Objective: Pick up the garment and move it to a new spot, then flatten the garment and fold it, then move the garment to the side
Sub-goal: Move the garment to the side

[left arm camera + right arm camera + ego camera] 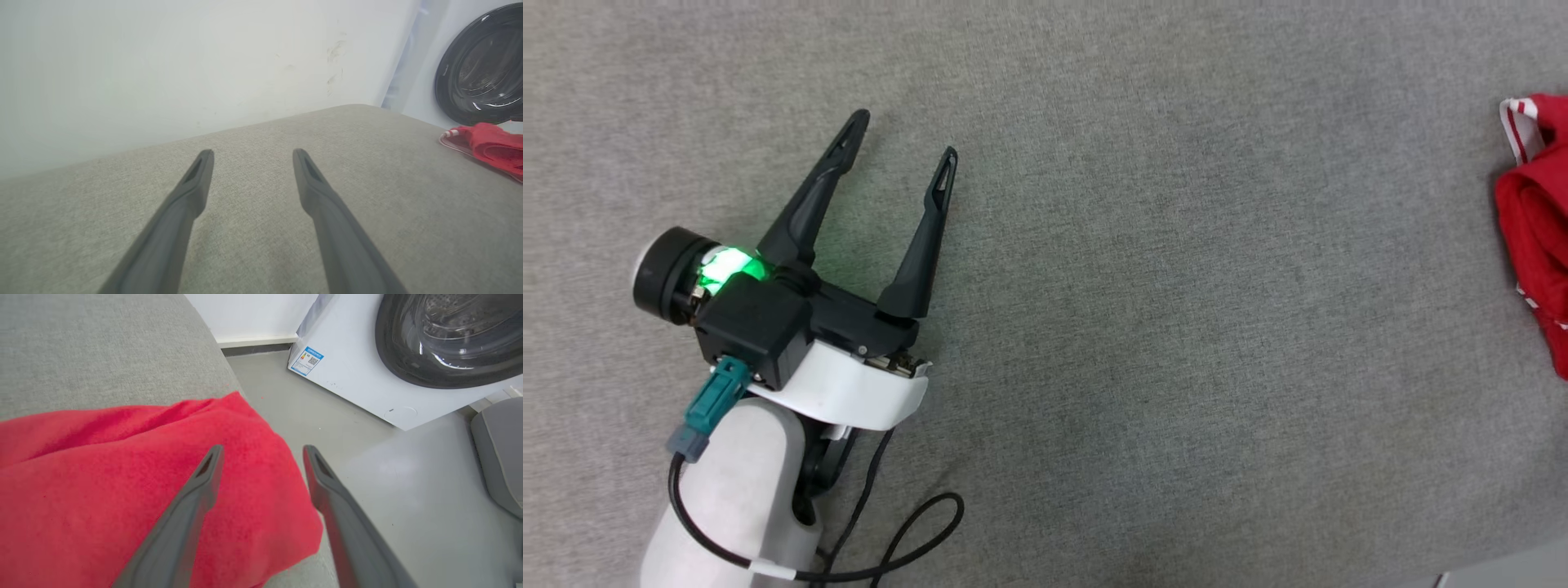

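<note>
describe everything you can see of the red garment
The garment is bright red cloth, soft and slightly fuzzy up close, with a white edge trim striped in red. It lies bunched in rounded folds, not spread flat, at the robot's right end of the grey fabric surface, near its rounded corner. The right gripper hovers open over the garment's edge; whether a finger touches the cloth cannot be told.

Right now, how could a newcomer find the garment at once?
Look at the wide grey fabric surface. At its right edge, near the white washing machine, lies the garment: the one bright red thing there, with striped red-and-white trim.
</note>
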Tool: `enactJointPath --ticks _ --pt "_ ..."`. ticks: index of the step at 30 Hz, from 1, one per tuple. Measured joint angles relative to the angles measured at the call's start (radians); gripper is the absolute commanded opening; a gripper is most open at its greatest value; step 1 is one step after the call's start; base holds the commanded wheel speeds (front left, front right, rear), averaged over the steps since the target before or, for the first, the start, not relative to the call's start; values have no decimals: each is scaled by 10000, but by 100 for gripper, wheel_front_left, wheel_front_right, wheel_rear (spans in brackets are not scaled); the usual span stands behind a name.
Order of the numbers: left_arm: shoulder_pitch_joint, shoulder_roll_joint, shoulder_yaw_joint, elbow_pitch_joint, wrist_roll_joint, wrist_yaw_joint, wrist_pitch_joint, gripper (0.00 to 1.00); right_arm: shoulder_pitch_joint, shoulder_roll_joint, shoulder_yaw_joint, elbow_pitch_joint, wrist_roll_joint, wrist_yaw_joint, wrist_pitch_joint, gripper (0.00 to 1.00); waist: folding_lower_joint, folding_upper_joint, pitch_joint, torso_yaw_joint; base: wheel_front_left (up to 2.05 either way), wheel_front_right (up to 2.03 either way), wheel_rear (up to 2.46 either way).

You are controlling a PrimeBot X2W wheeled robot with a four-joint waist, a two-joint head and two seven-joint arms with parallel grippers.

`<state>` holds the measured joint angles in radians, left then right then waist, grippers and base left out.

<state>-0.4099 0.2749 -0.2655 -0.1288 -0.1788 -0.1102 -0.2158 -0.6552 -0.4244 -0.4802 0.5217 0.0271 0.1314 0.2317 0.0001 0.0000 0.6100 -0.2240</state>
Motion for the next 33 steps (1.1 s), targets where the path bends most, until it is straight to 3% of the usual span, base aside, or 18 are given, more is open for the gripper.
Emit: enactJointPath --ticks 6,11,21,33 --pt "290 -228 21 447 -165 196 -224 100 329 495 -376 -514 -662 0 -888 100 0 0 -704 169 0 0 0" --pt "1040 -543 144 1097 -447 485 -378 100 1620 1057 109 -1062 -345 0 -1557 100 -2 0 -1862 413 0 0 0" --pt "2167 -1003 151 1916 -750 662 -443 100 4007 2069 1066 -1747 412 -2 -2497 100 -4 1 -3551 1189 0 0 0" --pt "3473 -1043 717 2591 -951 1034 -458 100 5866 3012 2675 -3133 1210 -4 -3024 100 -4 0 -5134 2363 0 0 0"
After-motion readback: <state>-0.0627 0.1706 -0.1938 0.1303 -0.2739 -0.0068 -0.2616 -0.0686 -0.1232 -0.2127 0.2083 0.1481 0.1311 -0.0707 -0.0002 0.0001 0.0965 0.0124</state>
